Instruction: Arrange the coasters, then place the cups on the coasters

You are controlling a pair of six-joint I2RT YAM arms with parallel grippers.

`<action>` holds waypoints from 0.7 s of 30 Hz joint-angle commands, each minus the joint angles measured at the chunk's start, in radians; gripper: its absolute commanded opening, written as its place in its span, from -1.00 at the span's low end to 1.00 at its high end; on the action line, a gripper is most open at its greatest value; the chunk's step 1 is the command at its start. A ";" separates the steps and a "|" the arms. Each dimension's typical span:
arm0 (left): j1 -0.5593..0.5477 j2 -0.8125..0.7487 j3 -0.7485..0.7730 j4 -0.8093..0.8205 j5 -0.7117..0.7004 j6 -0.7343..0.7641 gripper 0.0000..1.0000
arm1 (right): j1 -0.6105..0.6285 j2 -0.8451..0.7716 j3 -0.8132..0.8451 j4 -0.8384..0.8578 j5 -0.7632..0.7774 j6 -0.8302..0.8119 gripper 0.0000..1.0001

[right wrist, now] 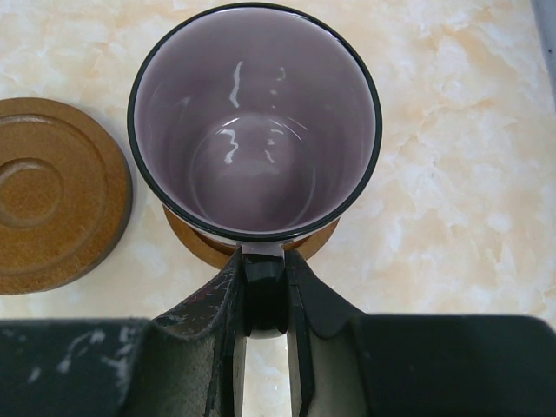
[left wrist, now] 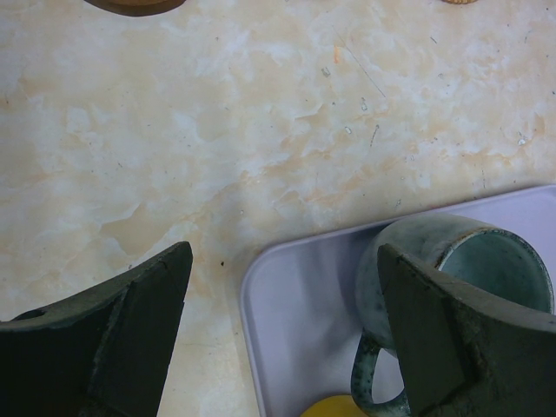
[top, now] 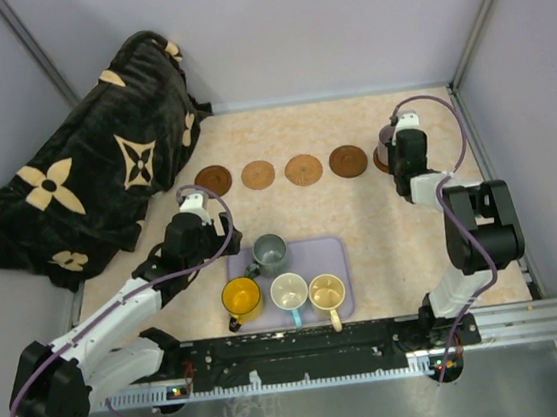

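My right gripper [right wrist: 265, 291] pinches the purple mug [right wrist: 252, 130] by its thin handle, directly over the rightmost coaster [right wrist: 193, 243]; whether it rests there I cannot tell. It looks like glazed ceramic: stiff, slick, chippable, likely to swing from the handle. My left gripper [left wrist: 282, 295] hangs spread wide near the grey-green mug [left wrist: 486, 261] on the tray [left wrist: 295, 304].
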 commanded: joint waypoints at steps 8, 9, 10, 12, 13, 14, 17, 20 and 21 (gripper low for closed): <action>-0.007 -0.006 0.018 0.014 -0.016 0.014 0.88 | -0.011 -0.010 0.061 0.149 0.018 0.004 -1.00; -0.007 -0.006 0.018 0.015 -0.016 0.013 0.87 | -0.010 -0.010 0.059 0.149 0.018 0.006 -1.00; -0.007 -0.006 0.017 0.014 -0.017 0.013 0.87 | -0.011 -0.010 0.056 0.149 0.020 0.007 -1.00; -0.007 -0.007 0.016 0.014 -0.016 0.012 0.88 | -0.012 -0.010 0.048 0.151 0.023 0.011 -1.00; -0.007 -0.007 0.016 0.015 -0.016 0.011 0.87 | -0.011 -0.009 0.042 0.154 0.025 0.013 -1.00; -0.007 -0.007 0.016 0.014 -0.017 0.012 0.87 | -0.012 -0.010 0.035 0.157 0.027 0.015 -1.00; -0.007 -0.009 0.017 0.014 -0.016 0.014 0.87 | -0.012 -0.009 0.023 0.155 0.036 0.025 -1.00; -0.007 -0.014 0.017 0.011 -0.017 0.014 0.87 | -0.012 -0.010 0.019 0.145 0.036 0.033 -1.00; -0.007 -0.017 0.016 0.010 -0.017 0.015 0.86 | -0.012 -0.009 0.019 0.141 0.036 0.034 -1.00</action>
